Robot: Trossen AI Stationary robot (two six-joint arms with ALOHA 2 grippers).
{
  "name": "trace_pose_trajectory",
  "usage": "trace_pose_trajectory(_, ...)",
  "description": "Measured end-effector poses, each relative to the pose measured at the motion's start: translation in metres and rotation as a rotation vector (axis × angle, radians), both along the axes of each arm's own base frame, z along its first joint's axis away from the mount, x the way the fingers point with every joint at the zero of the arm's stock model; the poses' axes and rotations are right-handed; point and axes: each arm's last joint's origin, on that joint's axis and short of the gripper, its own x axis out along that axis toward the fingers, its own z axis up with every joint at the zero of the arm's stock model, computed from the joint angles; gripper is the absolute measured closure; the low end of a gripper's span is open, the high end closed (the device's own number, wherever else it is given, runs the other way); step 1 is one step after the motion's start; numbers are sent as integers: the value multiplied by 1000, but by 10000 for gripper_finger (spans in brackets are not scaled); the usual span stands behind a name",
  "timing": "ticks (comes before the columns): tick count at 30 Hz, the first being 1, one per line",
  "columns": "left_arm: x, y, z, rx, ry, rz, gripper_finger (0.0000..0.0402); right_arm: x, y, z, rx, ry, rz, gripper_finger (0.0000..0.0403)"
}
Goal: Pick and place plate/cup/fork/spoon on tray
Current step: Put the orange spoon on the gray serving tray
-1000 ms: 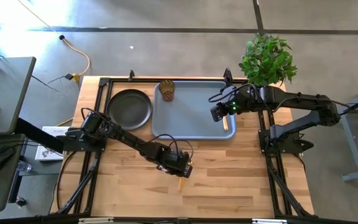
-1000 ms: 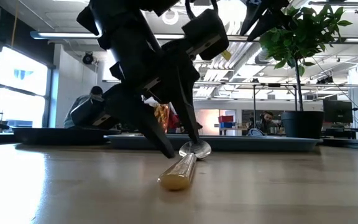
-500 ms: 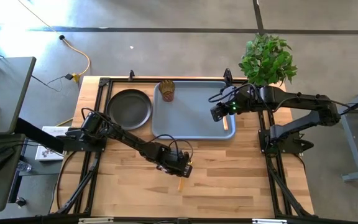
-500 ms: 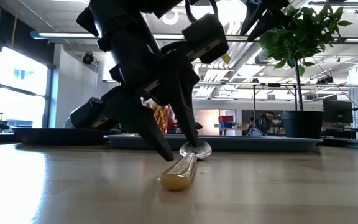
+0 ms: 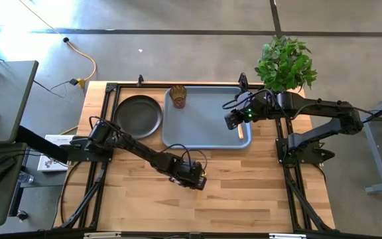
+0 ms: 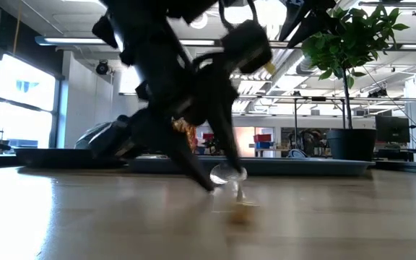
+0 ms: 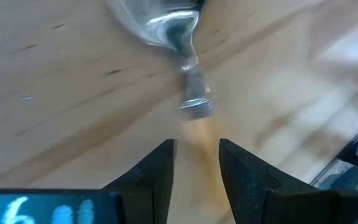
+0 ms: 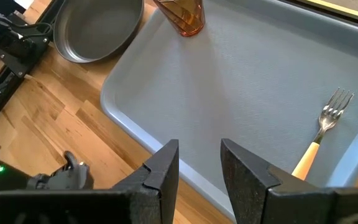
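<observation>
While the right gripper (image 5: 233,122) hovers parted over the tray (image 5: 207,136), the left gripper (image 7: 196,163), fingers parted, straddles the spoon (image 7: 182,68) handle lengthwise, near the table's front edge.

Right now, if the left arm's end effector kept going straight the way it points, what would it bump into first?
Probably the spoon. The left end effector points down along its orange-tan handle, fingers open on either side, with the wooden table right beneath. The blur hides any touch.
</observation>
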Motion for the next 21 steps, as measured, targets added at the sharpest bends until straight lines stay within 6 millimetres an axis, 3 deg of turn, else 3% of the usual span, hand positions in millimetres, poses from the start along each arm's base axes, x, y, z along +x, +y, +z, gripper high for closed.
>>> trace_pose_trajectory(10, 6, -6, -7, -25, -60, -16, 282, 0, 0, 0, 9, 2, 5, 293)
trace_pose_trajectory(15, 6, -1, 7, 9, -109, -50, 282, 0, 0, 0, 11, 5, 4, 293)
trace_pose_trajectory(21, 4, 3, 39, 56, -218, -133, 282, 0, 3, -1, 60, 0, 40, 293)
